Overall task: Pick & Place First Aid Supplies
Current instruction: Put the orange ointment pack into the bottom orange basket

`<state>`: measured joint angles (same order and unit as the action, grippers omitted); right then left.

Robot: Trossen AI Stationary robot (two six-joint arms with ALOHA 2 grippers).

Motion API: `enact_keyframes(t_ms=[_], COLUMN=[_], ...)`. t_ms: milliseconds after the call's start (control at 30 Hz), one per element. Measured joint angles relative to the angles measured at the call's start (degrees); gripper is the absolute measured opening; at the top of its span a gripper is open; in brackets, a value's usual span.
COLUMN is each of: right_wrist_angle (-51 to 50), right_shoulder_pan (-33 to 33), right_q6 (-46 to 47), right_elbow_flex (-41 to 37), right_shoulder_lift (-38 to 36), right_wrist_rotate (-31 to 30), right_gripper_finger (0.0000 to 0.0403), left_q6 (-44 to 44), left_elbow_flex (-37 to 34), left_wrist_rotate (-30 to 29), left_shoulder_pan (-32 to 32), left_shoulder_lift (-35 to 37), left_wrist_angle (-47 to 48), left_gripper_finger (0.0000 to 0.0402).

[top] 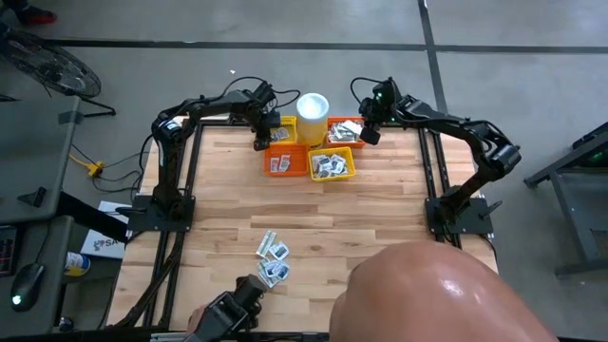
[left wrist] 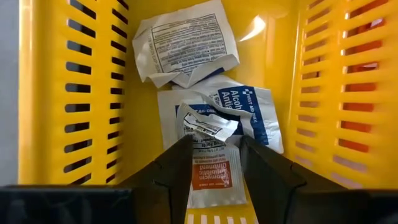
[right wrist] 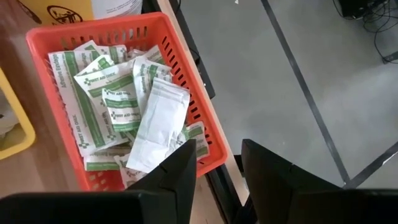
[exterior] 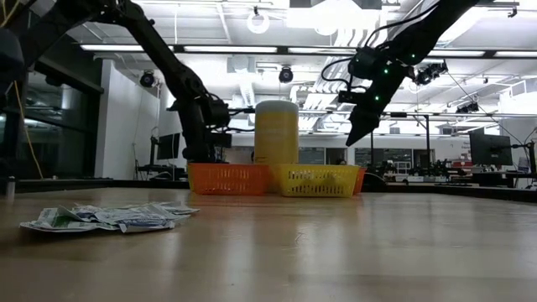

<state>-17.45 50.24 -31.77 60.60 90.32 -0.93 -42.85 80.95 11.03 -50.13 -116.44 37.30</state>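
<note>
Down inside the far-left yellow basket (left wrist: 68,93) we find the left gripper (left wrist: 214,171), fingers apart around an ointment sachet (left wrist: 211,177) atop other packets (left wrist: 186,46). It is not gripping the sachet. Right gripper (right wrist: 217,168) hangs open above the red-orange basket (right wrist: 186,43) of green-printed sachets (right wrist: 118,93). Loose sachets (top: 273,258) lie at the table's (top: 380,218) near edge.

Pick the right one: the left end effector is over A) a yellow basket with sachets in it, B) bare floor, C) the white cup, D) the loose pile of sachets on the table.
A: the left wrist view shows the left end effector down inside a yellow basket, a small ointment sachet between its fingers.
</note>
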Motion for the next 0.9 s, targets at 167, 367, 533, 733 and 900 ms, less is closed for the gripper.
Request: enact_keyframes(t_ms=[167, 367, 533, 733, 900], right_wrist_angle=[-0.01, 0.00, -0.02, -0.06, -0.09], right_shoulder_pan=[0.00, 0.00, 0.00, 0.00, 0.00], right_q6=[-0.13, -0.13, -0.14, -0.13, -0.13], right_elbow_flex=[0.00, 0.00, 0.00, 0.00, 0.00], right_shoulder_lift=[0.00, 0.00, 0.00, 0.00, 0.00], right_wrist_rotate=[0.00, 0.02, 0.02, 0.02, 0.02], right_gripper_finger=[0.0122, 0.0122, 0.0122, 0.0122, 0.0122], left_q6=[0.26, 1.45, 1.49, 1.93, 2.99], left_elbow_flex=[0.20, 2.32, 3.61, 3.80, 3.80], left_wrist_rotate=[-1.39, -1.95, -1.79, -1.58, -1.60], left_shoulder_pan=[0.04, 0.04, 0.02, -0.02, -0.08], left_shoulder_lift=[0.13, 0.13, 0.15, 0.15, 0.15], left_wrist_angle=[0.32, 0.90, 3.31, 4.17, 4.50], left_gripper_finger=[0.0132, 0.0090, 0.0033, 0.0007, 0.0009])
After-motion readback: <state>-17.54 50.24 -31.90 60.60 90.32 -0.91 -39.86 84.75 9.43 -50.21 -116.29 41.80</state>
